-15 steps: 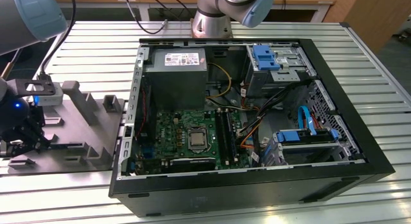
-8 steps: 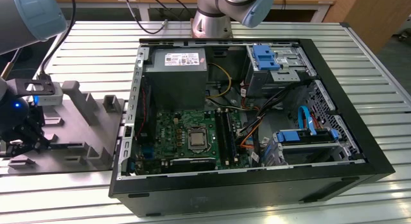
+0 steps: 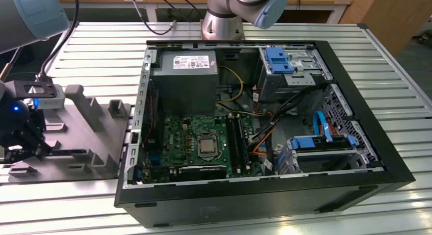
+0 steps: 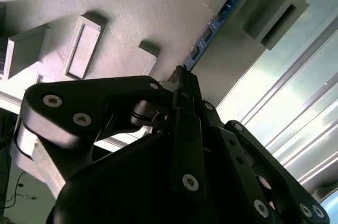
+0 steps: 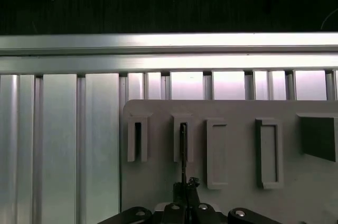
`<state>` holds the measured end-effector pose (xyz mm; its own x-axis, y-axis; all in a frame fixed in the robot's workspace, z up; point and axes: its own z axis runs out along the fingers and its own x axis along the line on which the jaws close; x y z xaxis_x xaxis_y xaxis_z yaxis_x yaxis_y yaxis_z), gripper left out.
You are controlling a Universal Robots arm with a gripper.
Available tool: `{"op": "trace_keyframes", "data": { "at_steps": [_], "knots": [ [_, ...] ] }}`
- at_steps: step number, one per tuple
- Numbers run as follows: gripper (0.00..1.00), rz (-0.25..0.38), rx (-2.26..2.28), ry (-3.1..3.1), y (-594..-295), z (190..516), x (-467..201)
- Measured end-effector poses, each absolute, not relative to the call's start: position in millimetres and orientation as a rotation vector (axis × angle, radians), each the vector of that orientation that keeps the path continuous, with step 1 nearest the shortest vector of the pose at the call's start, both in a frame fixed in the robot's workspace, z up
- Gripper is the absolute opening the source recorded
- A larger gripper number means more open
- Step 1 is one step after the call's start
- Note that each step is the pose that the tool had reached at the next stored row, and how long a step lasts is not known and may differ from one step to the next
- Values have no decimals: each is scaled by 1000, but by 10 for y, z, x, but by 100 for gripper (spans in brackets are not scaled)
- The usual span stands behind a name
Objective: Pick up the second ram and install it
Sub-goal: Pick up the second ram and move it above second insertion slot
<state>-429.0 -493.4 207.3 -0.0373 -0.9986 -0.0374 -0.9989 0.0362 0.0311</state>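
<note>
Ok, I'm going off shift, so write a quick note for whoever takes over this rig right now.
Gripper: at the near end of the second ram; I cannot tell whether it grips it.
Second ram: standing on edge in a slot of the grey holder, beside the open computer case.
Done: gripper is at the ram.
Left: the pick-up and the install on the motherboard.

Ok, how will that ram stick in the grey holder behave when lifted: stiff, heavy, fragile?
Likely stiff: the second ram stands straight on edge in the grey holder, with no sag. Probably light, since it looks thin edge-on in the first wrist view. Bare chips on its face suggest it is fragile under a squeeze from the end effector.
</note>
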Motion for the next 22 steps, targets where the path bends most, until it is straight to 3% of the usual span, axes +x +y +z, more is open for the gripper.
{"op": "trace_keyframes", "data": {
  "at_steps": [22],
  "knots": [
    [11,76,-2176,2257,-4934,2382,-4289]
  ]
}}
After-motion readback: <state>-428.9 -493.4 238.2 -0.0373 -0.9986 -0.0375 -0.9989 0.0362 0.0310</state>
